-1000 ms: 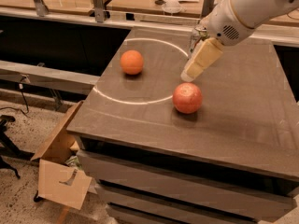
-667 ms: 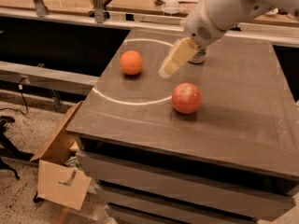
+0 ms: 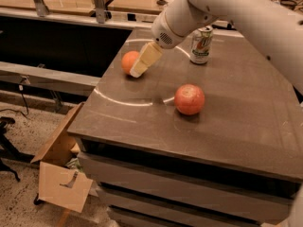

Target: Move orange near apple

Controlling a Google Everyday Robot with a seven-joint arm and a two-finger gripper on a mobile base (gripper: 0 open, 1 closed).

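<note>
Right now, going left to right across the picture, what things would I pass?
Cardboard box → orange → apple. The gripper overlaps the orange's right side, and the soda can stands farther back over the apple's span, so neither gets a place.

A: What stands on the table (image 3: 246,126)?
B: A soda can (image 3: 201,44), upright, toward one o'clock; a white arc (image 3: 124,103) crosses the top.
A: And off it?
B: An open cardboard box (image 3: 64,186) on the floor, at seven o'clock.

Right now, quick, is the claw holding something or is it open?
Claw: down by the orange on the table; whether it is open, closed or holding cannot be told.
</note>
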